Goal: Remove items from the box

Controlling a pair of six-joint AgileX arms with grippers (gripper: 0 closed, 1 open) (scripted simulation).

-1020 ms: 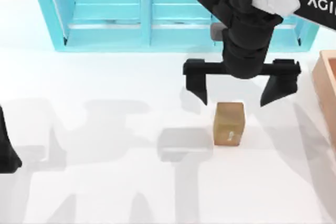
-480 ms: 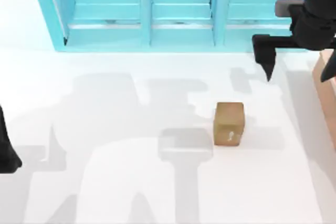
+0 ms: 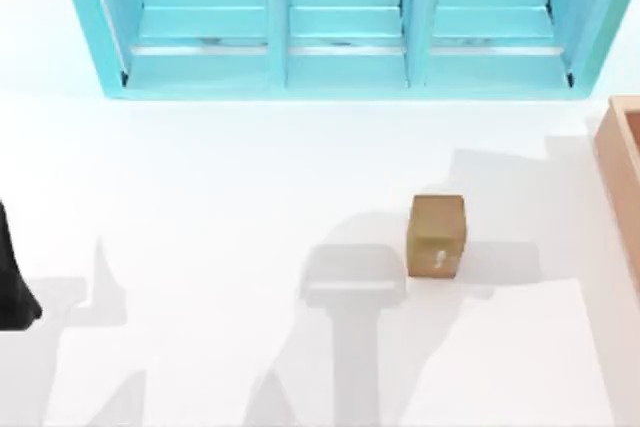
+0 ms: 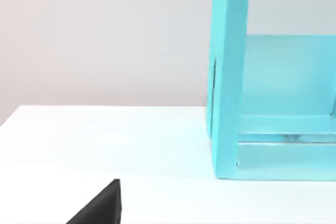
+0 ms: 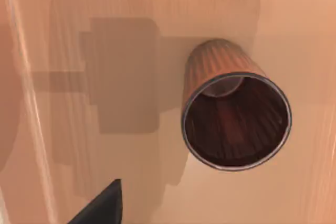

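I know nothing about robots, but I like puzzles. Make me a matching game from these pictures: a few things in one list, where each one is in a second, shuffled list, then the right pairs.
Things
1. tan block
2. reddish-brown cup
3. turquoise shelf unit
4. wooden box

Places
A. along the far edge of the table in the top view
B. at the top view's right edge, partly cut off
C. out on the open white table, right of the middle
D. standing on a wooden floor, open mouth up, seen by the right wrist camera

Pairs: 1-C, 2-D, 3-A, 4-B
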